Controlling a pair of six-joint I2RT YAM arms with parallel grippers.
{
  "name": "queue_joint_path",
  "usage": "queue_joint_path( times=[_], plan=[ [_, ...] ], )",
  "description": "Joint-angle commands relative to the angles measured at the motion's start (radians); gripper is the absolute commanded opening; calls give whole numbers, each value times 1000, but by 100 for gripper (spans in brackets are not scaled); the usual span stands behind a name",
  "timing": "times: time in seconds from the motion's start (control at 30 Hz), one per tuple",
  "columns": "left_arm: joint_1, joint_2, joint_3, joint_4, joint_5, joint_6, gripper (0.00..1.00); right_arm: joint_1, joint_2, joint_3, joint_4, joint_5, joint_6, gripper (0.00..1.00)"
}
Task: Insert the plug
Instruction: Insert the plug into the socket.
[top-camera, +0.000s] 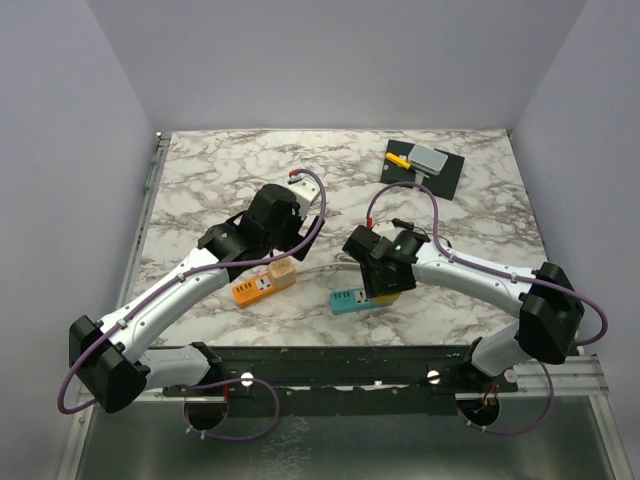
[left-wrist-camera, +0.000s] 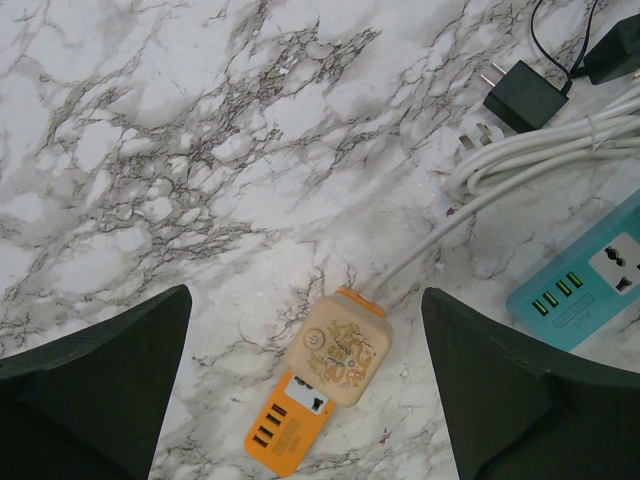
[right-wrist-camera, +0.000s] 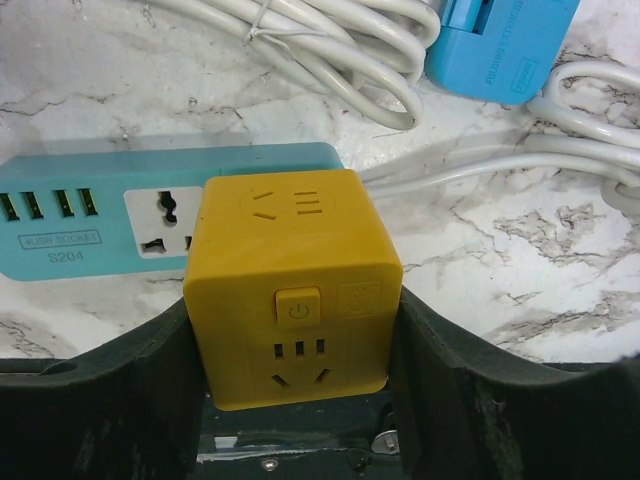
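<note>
The yellow cube plug (right-wrist-camera: 290, 230) sits between the right gripper (right-wrist-camera: 298, 310) fingers. The jaws are pressed flat against its two opposite side faces and hold it over the teal power strip (right-wrist-camera: 100, 215). In the right wrist view the cube covers part of the strip's universal socket, with the strip's USB ports running out toward 9 o'clock. In the top view the cube is at about 4 o'clock from the middle of the marble table (top-camera: 220, 170).

I judge it a light, rigid plastic block. It will not give under the fingers, but its smooth sides could slip or twist if the push into the socket meets resistance. The flat side faces are the right place to hold it, low down and clear of the power button on the face toward the camera. Its prongs are hidden underneath, so I cannot tell how they line up with the holes.

A coiled white cable (right-wrist-camera: 330, 50) lies at 12 o'clock of the cube.

At about 10 o'clock of the cube in the top view, the left gripper (left-wrist-camera: 305, 295) hangs with its jaws spread wide and nothing in them. It is above an orange strip (left-wrist-camera: 285, 435) that carries a beige cube (left-wrist-camera: 337, 350). A black adapter (left-wrist-camera: 525, 95) lies at 2 o'clock in the left wrist view.
</note>
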Motion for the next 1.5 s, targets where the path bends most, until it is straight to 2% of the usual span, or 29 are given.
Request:
queue_joint_path(
  times=[0.0, 0.47, 0.87, 1.13, 1.47],
  plan=[
    [4, 6, 35, -10, 0, -28, 99, 7, 4, -9, -46, -28, 1, 1],
    [4, 5, 8, -21, 10, -30, 99, -16, -77, -31, -33, -76, 19, 1],
    [5, 14, 12, -17, -1, -30, 99, -16, -15, -118, 37, -111, -30, 1],
    [4, 17, 21, -15, 1, -29, 99, -16, 21, -94, 31, -83, -73, 1],
    [5, 19, 31, -12, -2, -30, 99, -15, 45, -177, 84, -126, -42, 1]
  ],
)
